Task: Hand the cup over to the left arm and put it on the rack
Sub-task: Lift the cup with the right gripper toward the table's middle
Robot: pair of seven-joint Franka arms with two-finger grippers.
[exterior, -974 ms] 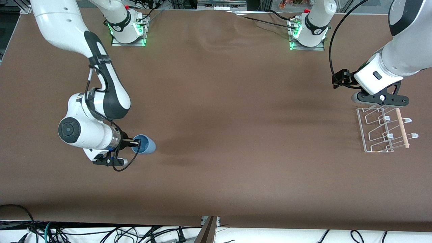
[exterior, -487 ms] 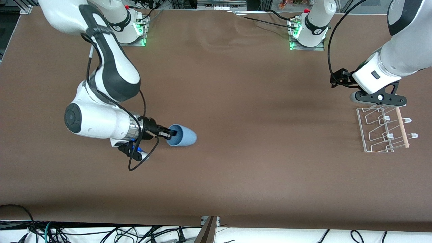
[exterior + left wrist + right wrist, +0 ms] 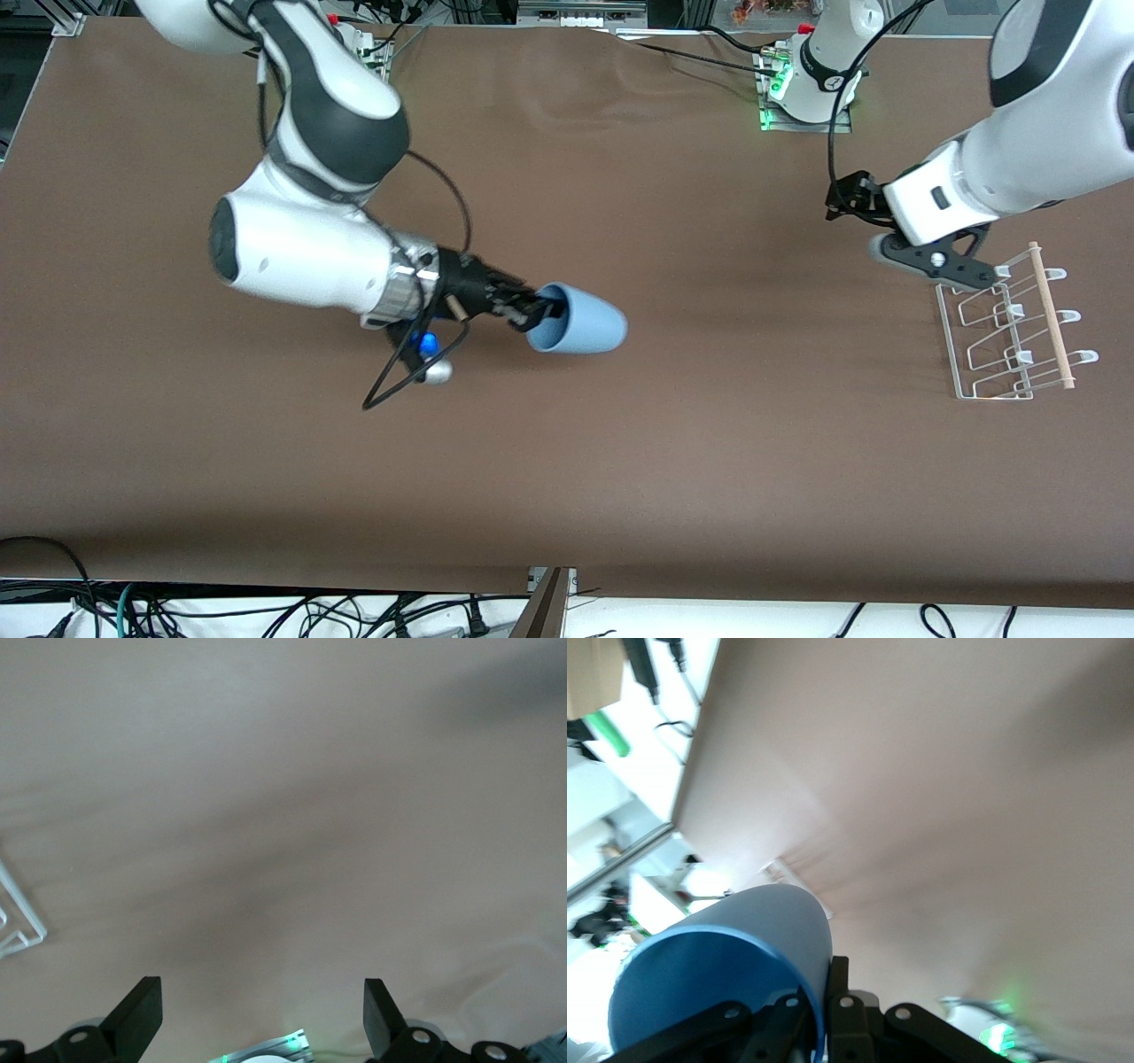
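While the right arm's black end effector (image 3: 532,315) carries a small light-blue tapered plastic cup (image 3: 580,330) on its side above the middle of the brown counter (image 3: 673,443), the left arm (image 3: 1019,168) hovers by the rack.

The right end effector is clamped together on the cup's rim, one finger inside the mouth and one outside, as the right wrist view shows (image 3: 824,1010); the cup's closed bottom points toward the left arm's end of the counter. The left arm's wide black end effector (image 3: 939,266) hangs with its fingers (image 3: 137,1014) spread apart and nothing between them, over bare counter beside the small white wire rack (image 3: 992,346). That rack, crossed by a light wooden rod (image 3: 1052,319), sits on the counter at the left arm's end, well apart from the cup.
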